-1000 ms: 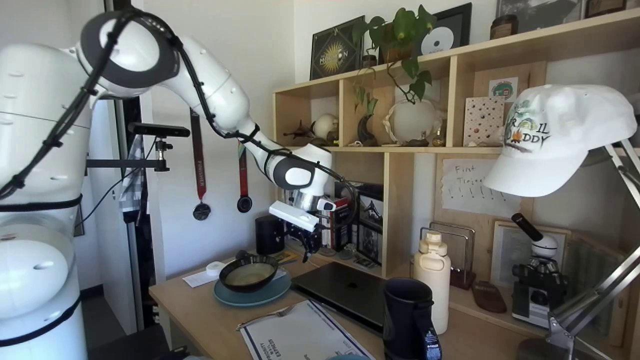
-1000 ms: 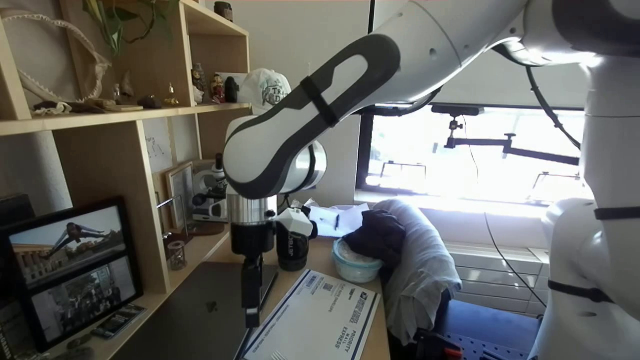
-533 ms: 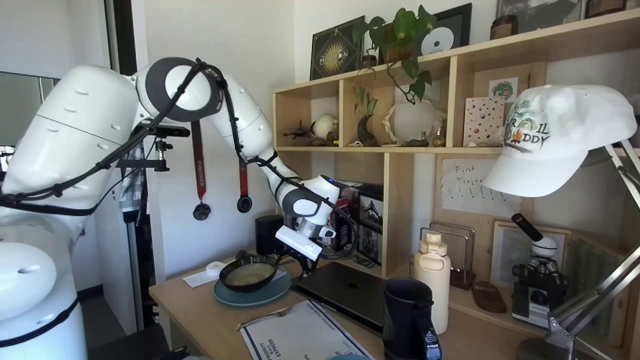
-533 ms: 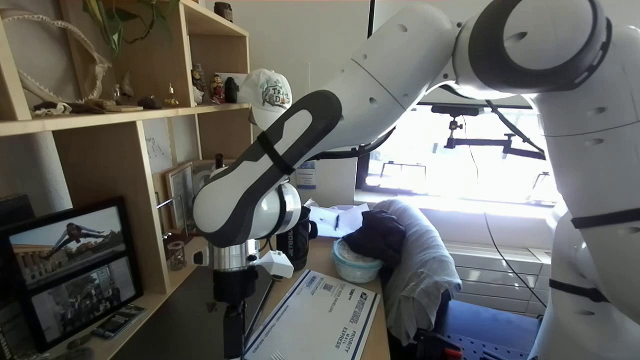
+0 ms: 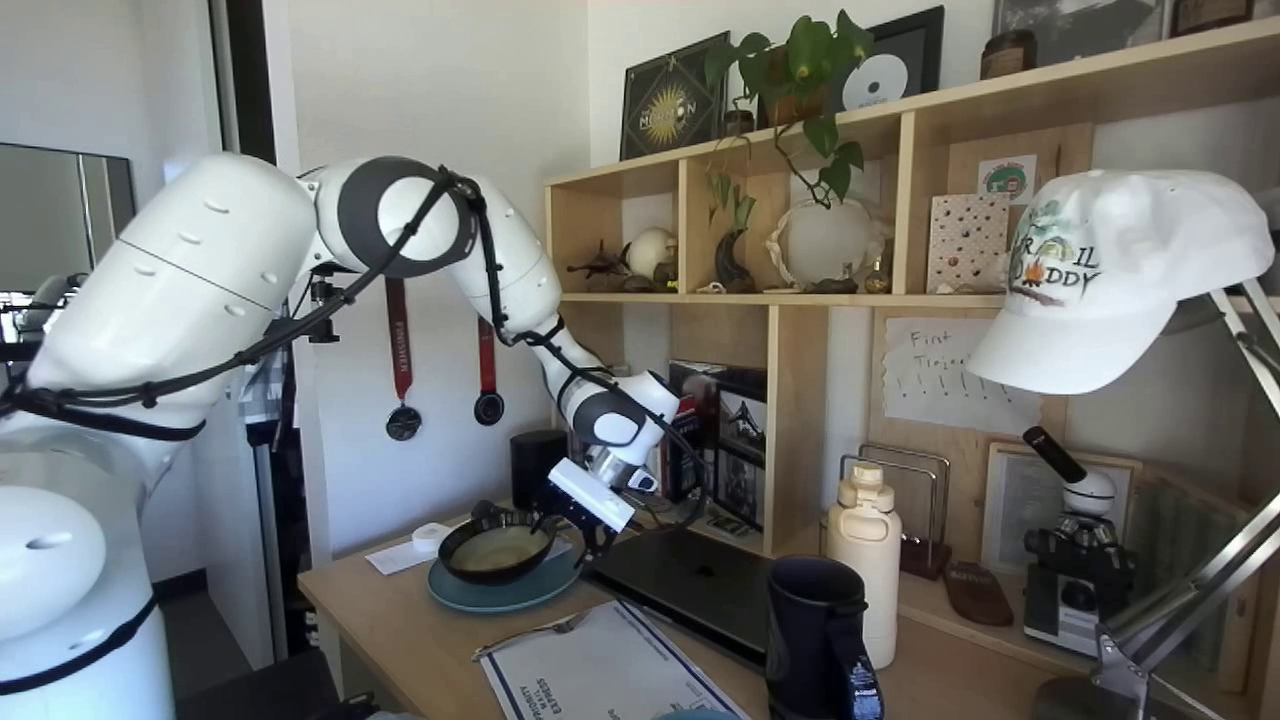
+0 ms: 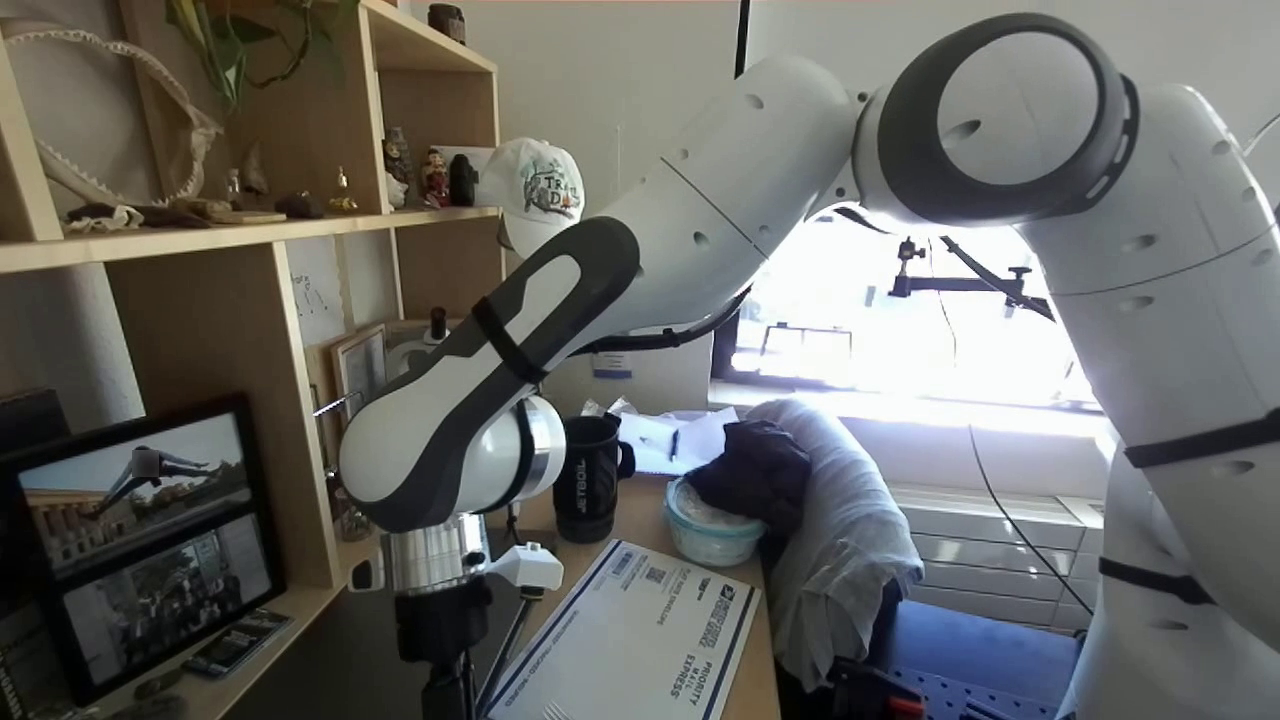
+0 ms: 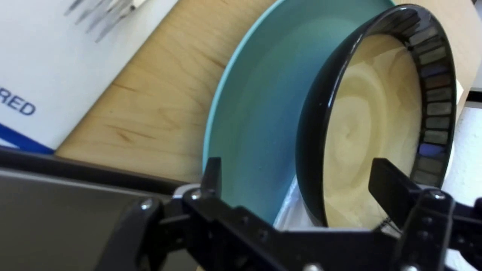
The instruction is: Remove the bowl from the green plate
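A: Which fixtures were largest?

B: Wooden shelving (image 5: 904,205) rose along a light wood desk (image 5: 408,622), which carried the smaller articles. A white robot arm (image 5: 410,215) stood bent over that desk, its end tilted.

A: What came next in size?

B: A dark laptop (image 5: 690,588), closed, with a printed mailing envelope (image 6: 635,635) just beside it.

A: And the green plate (image 7: 260,113)?

B: It lay flat on the desk, near both laptop and envelope, one part of its surface bare and the rest covered by the bowl (image 7: 361,120).

A: The bowl was therefore found in place?

B: Confirmed. It sat on the green plate, mouth upward, black outside and tan within, with a band of small blocks inside its rim. Its removal was not done.

A: What was the state of the gripper (image 7: 296,165)?

B: Released, its fingers (image 7: 389,186) spread well apart. In the wrist view one fingertip showed over the plate, outside the bowl, and the other showed across the bowl's interior, with part of the bowl's wall between them. Contact with the bowl could not be established.

A: Smallest article recorded?

B: A fork (image 5: 565,625), which lay on the envelope, toward the side nearer the plate; its tines were blurred in the wrist view
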